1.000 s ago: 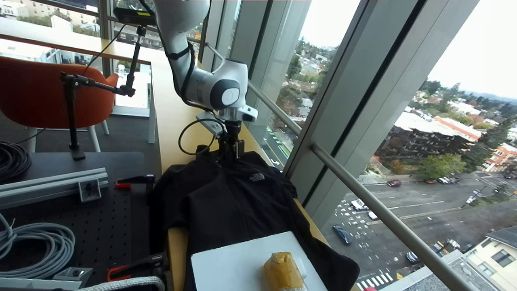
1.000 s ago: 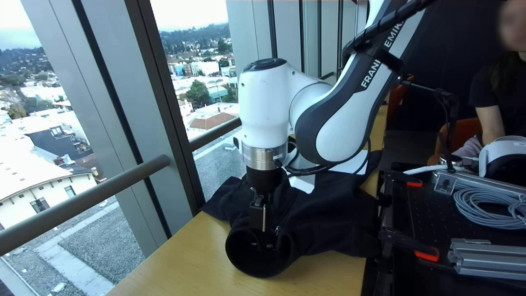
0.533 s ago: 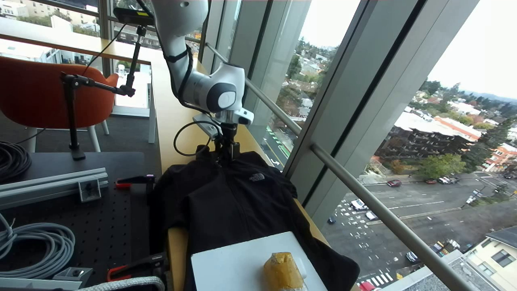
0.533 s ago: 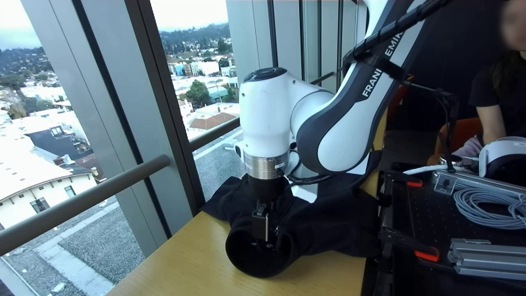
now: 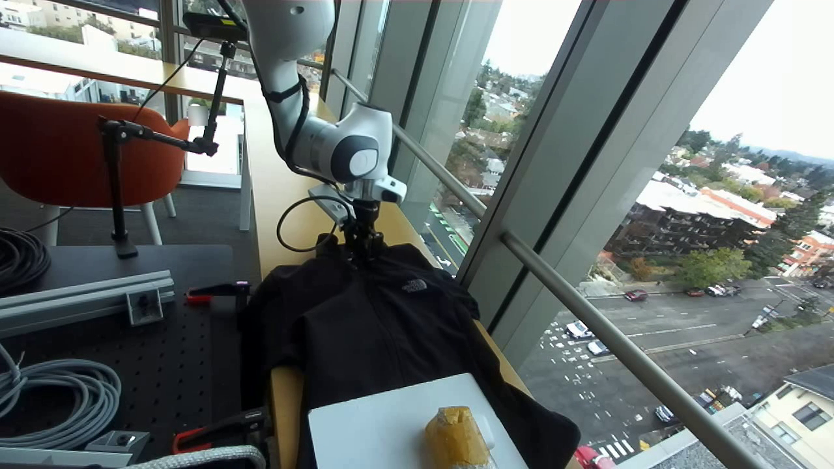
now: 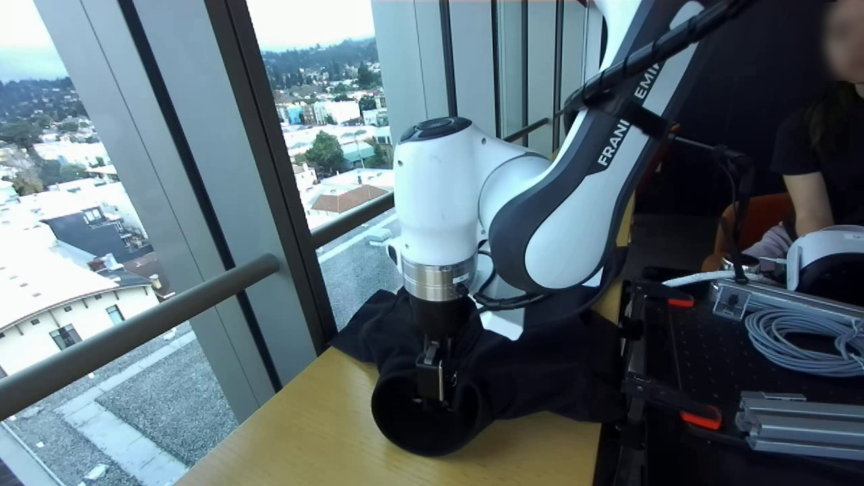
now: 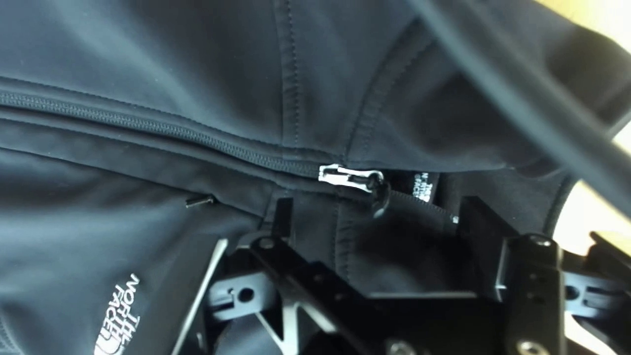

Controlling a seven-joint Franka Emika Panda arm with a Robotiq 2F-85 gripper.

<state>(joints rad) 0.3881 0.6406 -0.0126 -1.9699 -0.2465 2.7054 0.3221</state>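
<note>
A black jacket (image 5: 345, 326) lies front up on the wooden table, its collar (image 6: 426, 439) standing as a round opening. My gripper (image 6: 435, 395) points down at the neck end, its tips just over the fabric by the collar. In the wrist view the gripper (image 7: 377, 217) is open, with a wide gap between its fingers (image 7: 485, 229). The silver zipper slider (image 7: 345, 178) lies just beyond that gap, near the top of the zip. Its dark pull loop (image 7: 380, 197) hangs toward the space between the tips. Neither finger visibly touches it.
A white flat box (image 5: 371, 423) bearing a yellow taped block (image 5: 456, 436) rests on the jacket's lower end. A metal rail (image 5: 586, 326) runs along the windows. Clamps (image 6: 702, 418) and a coiled cable (image 6: 810, 337) sit on the dark cart. A person (image 6: 817, 135) is at the far right.
The arm has lowered toward the collar and shifted slightly sideways, most of it in the first half second. The jaws look a little narrower. The jacket has stayed put.
</note>
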